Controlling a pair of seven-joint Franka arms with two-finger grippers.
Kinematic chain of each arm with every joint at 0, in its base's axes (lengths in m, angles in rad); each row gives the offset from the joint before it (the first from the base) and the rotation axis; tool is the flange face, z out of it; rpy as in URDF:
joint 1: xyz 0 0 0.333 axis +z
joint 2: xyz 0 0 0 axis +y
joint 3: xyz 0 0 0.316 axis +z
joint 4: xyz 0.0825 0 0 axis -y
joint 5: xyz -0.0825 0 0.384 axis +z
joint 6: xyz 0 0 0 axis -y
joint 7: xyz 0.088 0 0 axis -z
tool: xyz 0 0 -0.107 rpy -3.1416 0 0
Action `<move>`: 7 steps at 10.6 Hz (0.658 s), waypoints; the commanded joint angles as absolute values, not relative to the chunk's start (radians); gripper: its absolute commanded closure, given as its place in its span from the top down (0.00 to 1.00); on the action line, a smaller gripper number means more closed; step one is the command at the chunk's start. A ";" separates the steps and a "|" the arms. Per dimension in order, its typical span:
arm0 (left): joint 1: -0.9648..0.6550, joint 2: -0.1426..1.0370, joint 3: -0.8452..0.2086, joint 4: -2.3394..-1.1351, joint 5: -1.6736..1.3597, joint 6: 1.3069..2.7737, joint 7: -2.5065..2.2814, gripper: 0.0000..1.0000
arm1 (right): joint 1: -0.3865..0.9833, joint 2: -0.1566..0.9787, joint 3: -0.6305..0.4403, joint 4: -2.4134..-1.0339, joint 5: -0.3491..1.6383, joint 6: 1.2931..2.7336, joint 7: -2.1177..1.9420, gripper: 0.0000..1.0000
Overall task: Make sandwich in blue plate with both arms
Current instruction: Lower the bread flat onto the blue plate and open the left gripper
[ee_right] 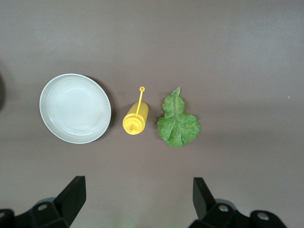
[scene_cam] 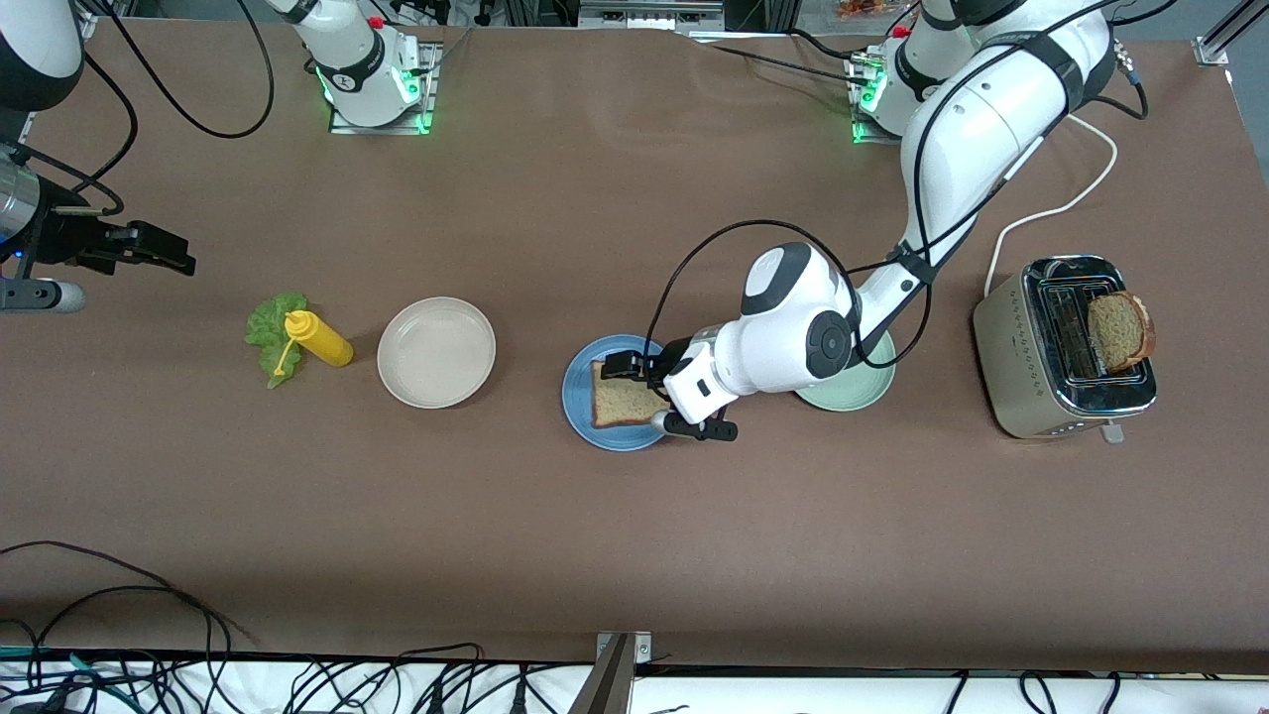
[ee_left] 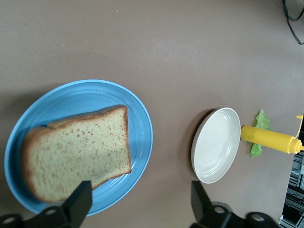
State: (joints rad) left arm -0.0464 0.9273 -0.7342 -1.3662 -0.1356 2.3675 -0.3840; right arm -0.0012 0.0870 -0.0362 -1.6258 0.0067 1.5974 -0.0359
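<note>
First bread slice flat on blue plate, mid tabletop; my left fingers spread wide just over it, gripping nothing. Lettuce leaf still on tabletop by mustard bottle, my right fingers wide, empty, waiting above. Second slice sits in toaster, farthest. Judgement: one layer of three done

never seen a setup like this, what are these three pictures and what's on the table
Two white robot arms work at a brown table. One picture looks down from across it; the other two come from wrist cameras. The left gripper, jaws open, hangs over the blue plate, where a bread slice lies. The right gripper, open and empty, waits above the table's end, near the lettuce leaf, mustard bottle and beige plate. A second slice sticks out of the toaster, beside a pale green plate.
</note>
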 commanded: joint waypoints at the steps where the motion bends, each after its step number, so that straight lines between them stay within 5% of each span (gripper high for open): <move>1: -0.032 0.827 -0.719 -1.382 -0.160 2.280 -0.406 1.00 | -0.006 0.078 -0.034 -1.617 0.005 1.583 -0.051 1.00; 7: -0.046 0.568 -0.542 -1.427 -0.155 1.998 -0.405 1.00 | -0.009 0.083 -0.050 -1.626 0.005 1.574 -0.109 1.00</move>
State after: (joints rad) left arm -0.0357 0.6992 -0.6273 -1.3703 -0.1356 2.0863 -0.4005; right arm -0.0014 0.0850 -0.0363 -1.6249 0.0067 1.5926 -0.0446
